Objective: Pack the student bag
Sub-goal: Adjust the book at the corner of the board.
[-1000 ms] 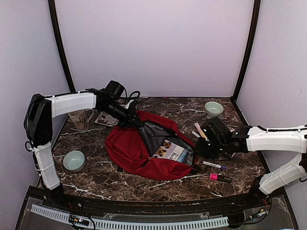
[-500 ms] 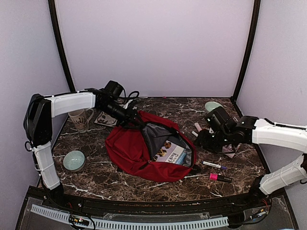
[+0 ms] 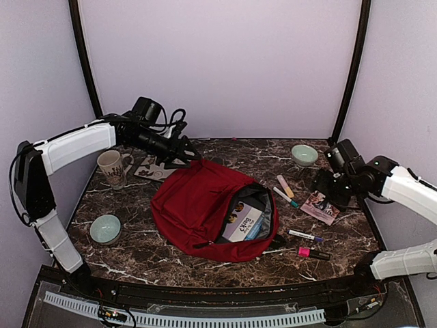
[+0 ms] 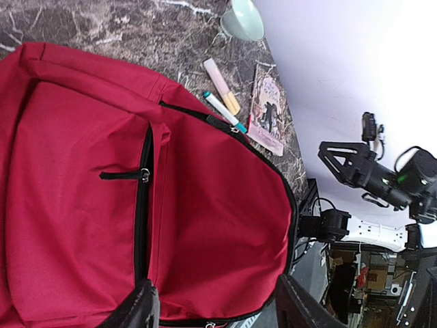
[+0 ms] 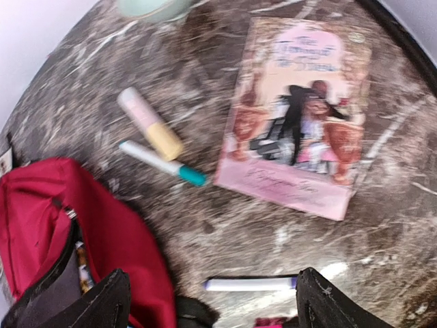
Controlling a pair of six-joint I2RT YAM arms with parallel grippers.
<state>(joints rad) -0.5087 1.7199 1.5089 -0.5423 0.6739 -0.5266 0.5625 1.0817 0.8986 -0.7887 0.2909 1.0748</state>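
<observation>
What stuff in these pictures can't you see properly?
- Inside the student bag: the top view shows only a book at the opening; red fabric hides the rest.
- Title on the pink booklet: right wrist view, too blurred to read.
- The green bowl near it: right wrist view, cut off by the top edge.
- Print on the mug: top view, too small to read.

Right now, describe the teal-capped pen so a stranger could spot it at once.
Start at the red student bag; between its open mouth and the pink booklet lie two sticks. It is the thin white pen with a teal cap, not the fatter pink-and-yellow highlighter.
</observation>
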